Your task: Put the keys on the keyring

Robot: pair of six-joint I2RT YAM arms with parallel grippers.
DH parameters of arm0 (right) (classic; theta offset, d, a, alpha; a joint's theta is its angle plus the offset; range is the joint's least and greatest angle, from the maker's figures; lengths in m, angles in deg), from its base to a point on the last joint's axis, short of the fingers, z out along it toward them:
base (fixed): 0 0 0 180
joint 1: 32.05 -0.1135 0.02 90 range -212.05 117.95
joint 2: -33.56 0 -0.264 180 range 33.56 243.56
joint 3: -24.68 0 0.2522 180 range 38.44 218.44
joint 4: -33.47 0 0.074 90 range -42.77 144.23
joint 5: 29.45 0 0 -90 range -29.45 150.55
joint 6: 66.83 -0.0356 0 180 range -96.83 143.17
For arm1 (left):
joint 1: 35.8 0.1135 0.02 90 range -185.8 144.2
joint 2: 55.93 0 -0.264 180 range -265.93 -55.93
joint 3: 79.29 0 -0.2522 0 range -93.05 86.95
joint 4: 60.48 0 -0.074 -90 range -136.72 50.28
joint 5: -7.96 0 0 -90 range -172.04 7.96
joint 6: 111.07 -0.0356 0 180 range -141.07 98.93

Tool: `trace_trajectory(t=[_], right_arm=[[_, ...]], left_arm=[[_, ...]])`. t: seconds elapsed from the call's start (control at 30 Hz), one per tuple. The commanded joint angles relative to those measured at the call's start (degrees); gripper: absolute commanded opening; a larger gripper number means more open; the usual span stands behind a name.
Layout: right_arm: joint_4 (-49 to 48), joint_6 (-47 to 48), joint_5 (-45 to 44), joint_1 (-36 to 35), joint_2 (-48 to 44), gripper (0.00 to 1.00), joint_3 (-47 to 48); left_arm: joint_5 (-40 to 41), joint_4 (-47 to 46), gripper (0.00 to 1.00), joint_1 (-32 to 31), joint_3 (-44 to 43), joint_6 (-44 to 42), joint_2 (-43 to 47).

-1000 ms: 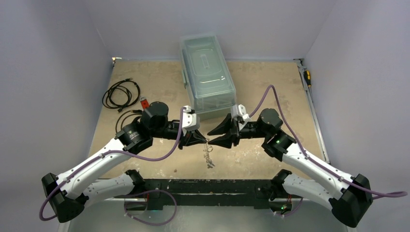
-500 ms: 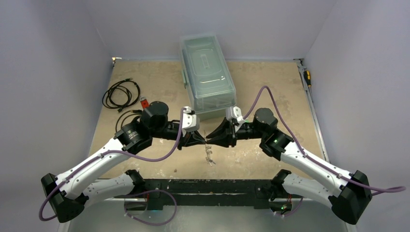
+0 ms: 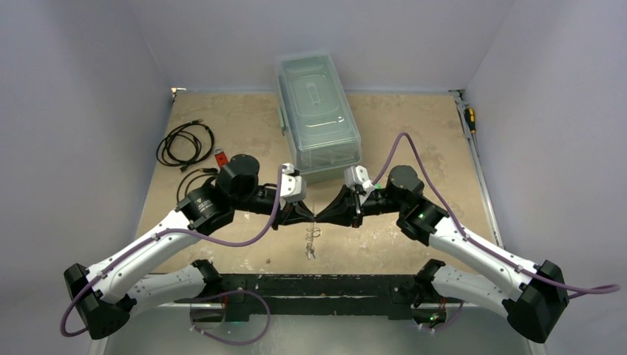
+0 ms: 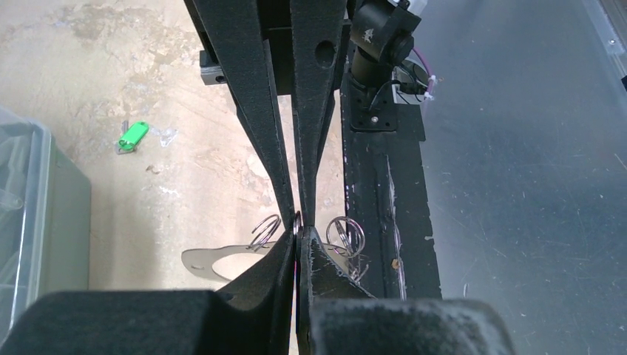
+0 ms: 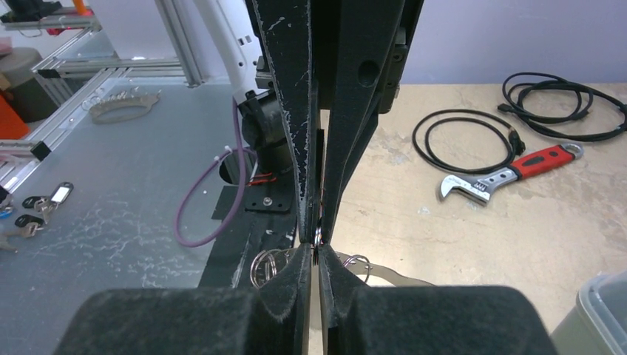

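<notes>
The likeliest trouble starts with the left gripper (image 4: 298, 235). Its jaws are pressed together on a thin edge of the keyring (image 4: 214, 263), and so little metal in the pinch could twist or slide out under a sideways pull, which would drop the loop onto the table (image 4: 185, 185). The right gripper (image 5: 316, 250) meets it tip to tip, and its jaws also look drawn in on the same bit of wire, though the bite is too fine to see clearly. With both arms on one spot, an uneven tug could bend a wire ring (image 4: 346, 234) or knock the fingertips against each other. Neither gripper carries a key. The green key (image 4: 133, 136) lies on the table well apart from the jaws, and no blue key shows, so I judge that one arm must let go to fetch a key — the loop may swing or sag when it does. As for the keyring, in the left wrist view its flat crescent band (image 4: 198, 260) juts out to the left of the clamped tips. One small ring sits just left of them, the pinched wire is between the pads, and another ring sits just to the right. From above, the rest dangles below the point where the two grippers meet, over the table.
</notes>
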Motion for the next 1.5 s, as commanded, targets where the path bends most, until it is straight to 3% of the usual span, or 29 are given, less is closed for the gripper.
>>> trace_trajectory(t=[0.0,0.17,0.33,0.4,0.57,0.7,0.97,1.17,1.47], right_arm=[[-2.04,-0.19,2.65,-0.74,-0.07,0.07,2.43],[-2.73,-0.76,2.72,-1.42,1.51,0.0,2.24],[-4.49,-3.32,2.88,-1.58,3.02,0.0,2.96],[-3.85,-3.53,3.76,-1.6,4.24,0.0,4.1],[-6.02,-3.65,3.48,-1.58,4.61,0.0,3.78],[-10.23,-4.38,1.08,-1.59,2.07,0.0,1.85],[-21.27,-8.67,-3.84,-1.58,-1.83,0.0,-1.98],[-31.15,-13.03,-5.89,-1.58,-3.56,0.0,-4.71],[-43.6,-19.28,-7.36,-1.58,-2.96,0.0,-6.61]], left_arm=[[-2.02,-2.08,0.0,-0.16,-2.96,-0.65,-0.04],[-2.1,-2.31,0.0,-0.19,-2.84,-0.68,-0.12],[-1.97,-2.27,0.0,-0.23,-2.87,-0.63,0.03],[-1.84,-1.91,0.1,-0.19,-3.07,-0.68,0.05],[-0.56,-0.5,0.45,-0.17,-3.7,-1.25,1.06],[1.64,-0.54,0.55,-0.2,-3.61,-1.59,3.77],[4.95,-5.68,0.55,-0.2,-3.22,0.6,9.31],[6.34,-13.33,0.48,-0.16,0.67,1.3,15.3],[5.99,-15.51,0.37,-0.2,2.35,1.87,16.35]])
